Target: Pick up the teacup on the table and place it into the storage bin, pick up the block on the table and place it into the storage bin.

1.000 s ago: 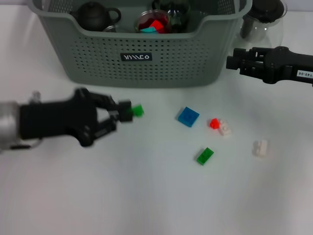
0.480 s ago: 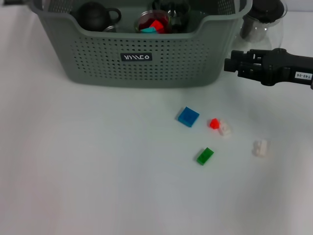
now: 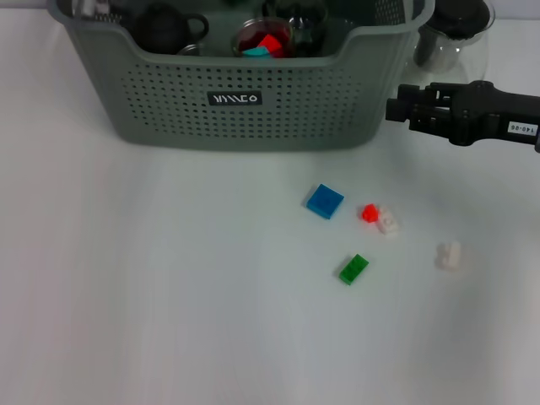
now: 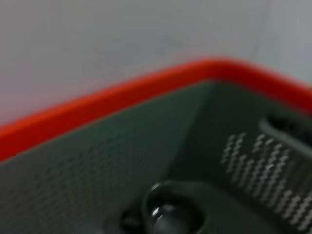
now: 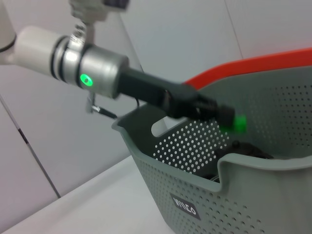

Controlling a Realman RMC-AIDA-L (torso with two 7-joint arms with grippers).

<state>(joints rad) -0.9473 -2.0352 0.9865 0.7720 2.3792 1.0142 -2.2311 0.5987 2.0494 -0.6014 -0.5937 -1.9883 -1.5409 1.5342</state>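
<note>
In the right wrist view my left gripper [image 5: 229, 118] hangs over the grey-green storage bin [image 5: 273, 195], shut on a small green block [image 5: 238, 122]. The head view shows only a sliver of that arm at the bin's [image 3: 169, 110] far left corner. A glass teacup [image 3: 263, 38] holding red and teal pieces stands inside the bin, beside a dark teapot [image 3: 160, 25]. On the table lie a blue block [image 3: 324, 201], a red block [image 3: 369, 213] touching a white one [image 3: 388, 223], a green block [image 3: 353, 268] and another white block [image 3: 448, 255]. My right gripper [image 3: 395, 109] hovers right of the bin, holding nothing.
A clear glass pitcher [image 3: 456, 29] with a black lid stands behind the right gripper, at the bin's right. The left wrist view looks down into the bin onto a glass vessel [image 4: 170, 214]. White table stretches out in front of the bin.
My left arm has lifted the small green block off the table at front left and carried it over the bin, leaving most of the head view. The right gripper has barely moved.
</note>
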